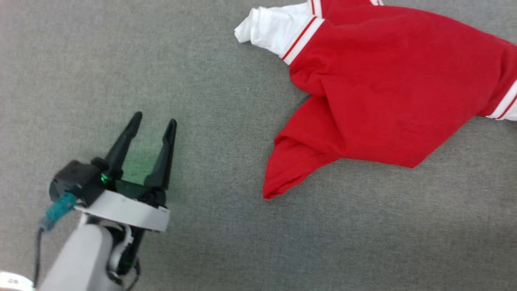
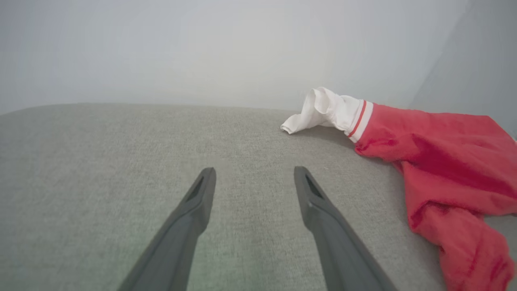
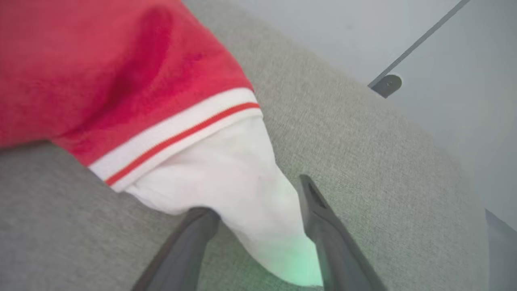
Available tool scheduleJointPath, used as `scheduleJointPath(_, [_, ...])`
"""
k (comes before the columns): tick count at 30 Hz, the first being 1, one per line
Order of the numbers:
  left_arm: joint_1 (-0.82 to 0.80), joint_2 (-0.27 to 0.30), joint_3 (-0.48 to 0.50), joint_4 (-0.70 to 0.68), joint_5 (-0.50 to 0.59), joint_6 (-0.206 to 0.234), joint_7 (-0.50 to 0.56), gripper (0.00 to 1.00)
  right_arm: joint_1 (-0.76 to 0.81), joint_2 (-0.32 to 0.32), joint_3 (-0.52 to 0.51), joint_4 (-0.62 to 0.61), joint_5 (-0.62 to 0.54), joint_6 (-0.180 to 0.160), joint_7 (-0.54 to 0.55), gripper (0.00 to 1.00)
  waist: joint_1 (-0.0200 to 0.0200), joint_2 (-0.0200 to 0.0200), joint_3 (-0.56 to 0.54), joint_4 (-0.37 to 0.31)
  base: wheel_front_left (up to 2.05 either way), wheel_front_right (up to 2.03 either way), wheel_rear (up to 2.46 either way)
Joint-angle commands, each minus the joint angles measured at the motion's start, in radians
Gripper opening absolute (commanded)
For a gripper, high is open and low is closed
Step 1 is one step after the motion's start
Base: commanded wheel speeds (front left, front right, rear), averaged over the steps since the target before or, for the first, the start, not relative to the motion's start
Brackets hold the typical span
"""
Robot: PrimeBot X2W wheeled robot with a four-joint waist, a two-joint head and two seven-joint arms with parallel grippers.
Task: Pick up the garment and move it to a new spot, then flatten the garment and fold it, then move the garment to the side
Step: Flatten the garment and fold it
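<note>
A red short-sleeved jersey with white sleeves and red-and-white striped trim point(image 1: 383, 81) lies crumpled on a grey, woven-fabric-covered counter point(image 1: 226, 242). In the head view it takes up the upper right. One white sleeve point(image 1: 270, 26) points toward the upper left, and a folded red corner point(image 1: 282, 173) reaches down toward the middle. At the right edge of that view a second band of striped trim point(image 1: 507, 103) shows.

The robot's left tool point(image 1: 155, 120) hovers at the lower left of the head view, well apart from the jersey. Its two long dark fingers are spread and hold nothing. A small green light point(image 1: 105, 178) glows at their base, and a teal plug point(image 1: 60, 208) sits on its side. In the left wrist view the same tool point(image 2: 254, 170) points across bare grey fabric point(image 2: 101, 161). There the jersey point(image 2: 444, 161) lies off to the right, with its white sleeve point(image 2: 323, 109) lying near the far edge of the counter.

In the right wrist view the right tool point(image 3: 254, 198) has its fingers spread wide on either side of the tip of the other white sleeve point(image 3: 242, 190). The cloth lies between them, covers the tip of one finger and touches the other. The fingers are not pinched together on it. The red body of the jersey point(image 3: 101, 68) fills the upper left of that view.
</note>
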Motion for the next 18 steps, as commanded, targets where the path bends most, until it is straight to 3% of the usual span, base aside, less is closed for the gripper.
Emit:
scheduleJointPath(1, [-0.024, 0.03, -0.005, -0.01, 0.004, -0.004, 0.009, 1.0, 0.043, 0.009, -0.047, -0.031, 0.035, -0.001, -0.033, 1.0, 0.0, 0.0, -0.019, -0.017, 0.0, 0.0, 0.0])
scheduleJointPath(6, [-0.129, 0.134, -0.042, -0.059, -0.014, -0.004, 0.089, 1.0, 0.199, 0.019, -0.203, -0.183, 0.157, -0.001, -0.133, 1.0, 0.0, 0.0, -0.033, -0.048, 0.0, 0.0, 0.0])
scheduleJointPath(9, [-0.224, 0.213, -0.093, -0.069, -0.049, -0.004, 0.185, 1.0, 0.29, 0.061, -0.261, -0.288, 0.179, -0.001, -0.164, 1.0, 0.0, 0.0, -0.03, -0.082, 0.0, 0.0, 0.0])
scheduleJointPath(14, [-0.41, 0.27, -0.218, -0.015, -0.19, -0.003, 0.346, 1.0, 0.399, 0.164, -0.311, -0.445, 0.133, -0.001, -0.164, 1.0, 0.0, 0.0, -0.019, -0.14, 0.0, 0.0, 0.0])
scheduleJointPath(18, [-0.535, 0.257, -0.323, 0.119, -0.358, -0.003, 0.564, 1.0, 0.45, 0.242, -0.323, -0.527, 0.073, -0.001, -0.128, 1.0, 0.0, 0.0, -0.015, -0.176, 0.0, 0.0, 0.0])
